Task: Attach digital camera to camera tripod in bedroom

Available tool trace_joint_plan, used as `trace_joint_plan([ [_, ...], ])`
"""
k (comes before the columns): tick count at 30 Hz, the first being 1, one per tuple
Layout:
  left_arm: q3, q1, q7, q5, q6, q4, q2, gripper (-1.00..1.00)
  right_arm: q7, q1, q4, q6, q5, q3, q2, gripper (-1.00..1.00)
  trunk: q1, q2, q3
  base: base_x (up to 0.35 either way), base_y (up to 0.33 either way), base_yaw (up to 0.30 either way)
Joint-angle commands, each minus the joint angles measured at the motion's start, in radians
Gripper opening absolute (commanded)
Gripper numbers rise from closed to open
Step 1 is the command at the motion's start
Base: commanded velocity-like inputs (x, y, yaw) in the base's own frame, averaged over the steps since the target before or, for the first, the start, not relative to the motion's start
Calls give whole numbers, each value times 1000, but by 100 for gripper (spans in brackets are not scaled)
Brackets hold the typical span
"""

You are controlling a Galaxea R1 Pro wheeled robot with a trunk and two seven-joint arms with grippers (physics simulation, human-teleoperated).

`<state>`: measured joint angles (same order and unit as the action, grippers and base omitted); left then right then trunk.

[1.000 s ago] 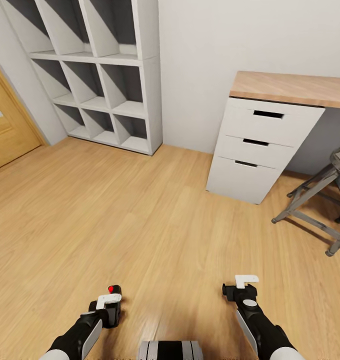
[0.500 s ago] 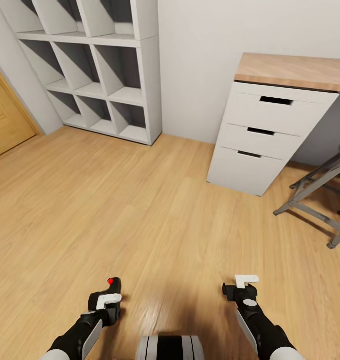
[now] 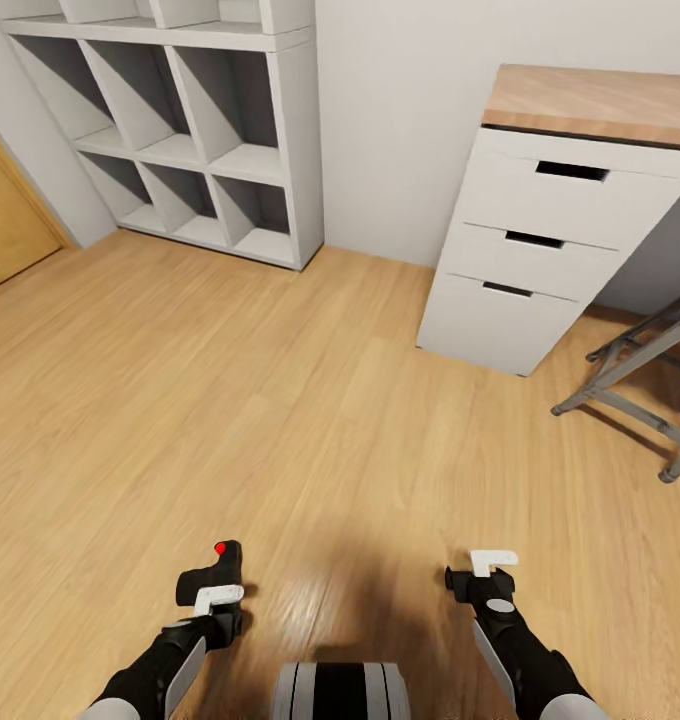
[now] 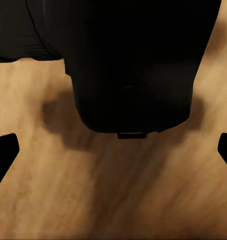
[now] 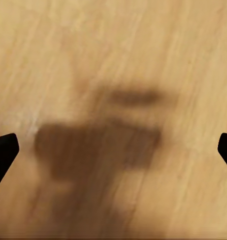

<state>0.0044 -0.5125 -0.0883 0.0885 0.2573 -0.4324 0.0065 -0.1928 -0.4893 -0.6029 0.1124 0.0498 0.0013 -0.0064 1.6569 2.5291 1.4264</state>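
Head view: my left end effector (image 3: pixel 216 592) grips the small matte-black digital camera (image 3: pixel 212 572) at 7 o'clock; a jolt while driving might loosen it. My right end effector (image 3: pixel 488 566) is spread, empty.

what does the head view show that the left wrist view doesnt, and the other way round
Head view alone: the white shelf, the drawer unit, a grey stool, the door, the right gripper, and the red button on top of the camera. Left wrist view alone: the camera's dark body close up, with a small tab at its lower edge and its shadow on the boards. Both share the camera at the left gripper and the wood floor.
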Motion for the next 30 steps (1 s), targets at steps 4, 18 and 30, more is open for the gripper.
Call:
trace_joint_plan([
  [4,-2,0,-5,9,3,-8,0,100,-2,0,-3,6,5,-1,0,100,2,1,16,0,0,0],
  [18,-1,0,-6,7,-3,-121,-1,100,-3,0,-75,14,2,-4,0,100,8,4,70,0,0,0],
  [30,-7,0,-7,4,-5,-233,-1,100,-4,0,-100,17,1,-2,4,100,13,7,117,0,0,0],
])
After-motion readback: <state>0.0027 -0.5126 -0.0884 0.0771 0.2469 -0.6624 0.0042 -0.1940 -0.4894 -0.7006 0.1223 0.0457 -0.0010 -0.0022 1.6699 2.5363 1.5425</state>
